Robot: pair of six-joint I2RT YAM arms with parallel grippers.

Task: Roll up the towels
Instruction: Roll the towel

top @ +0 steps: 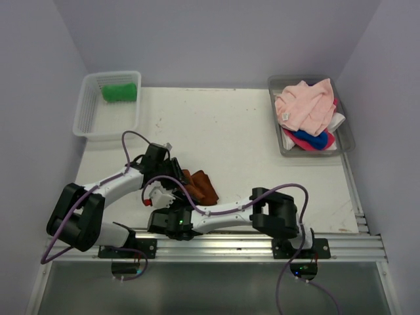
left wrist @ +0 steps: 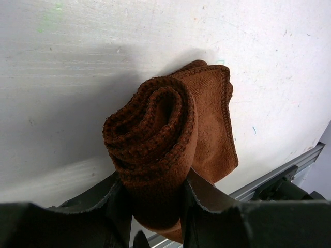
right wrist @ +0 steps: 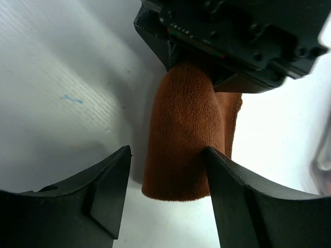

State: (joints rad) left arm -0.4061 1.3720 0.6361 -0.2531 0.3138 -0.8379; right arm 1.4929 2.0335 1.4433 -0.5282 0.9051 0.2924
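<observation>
The rust-brown towel point(left wrist: 155, 134) is seen wound into a tight spiral, with a loose flap left behind the roll. It is clamped by the left tool point(left wrist: 155, 212), whose fingers are pressed into the cloth on both sides. The right tool point(right wrist: 168, 150) is held open just beside that towel, with the roll's end framed between its spread fingers; whether it is touched cannot be told. Well apart from the rust-brown towel, far-left on the surface point(top: 223, 125), a green towel point(top: 119, 92) is laid in the white basket point(top: 88, 125). Well apart to the far right, a pink towel point(top: 305, 105) is heaped over a blue towel point(top: 312, 139) in the grey tray point(top: 272, 111).
</observation>
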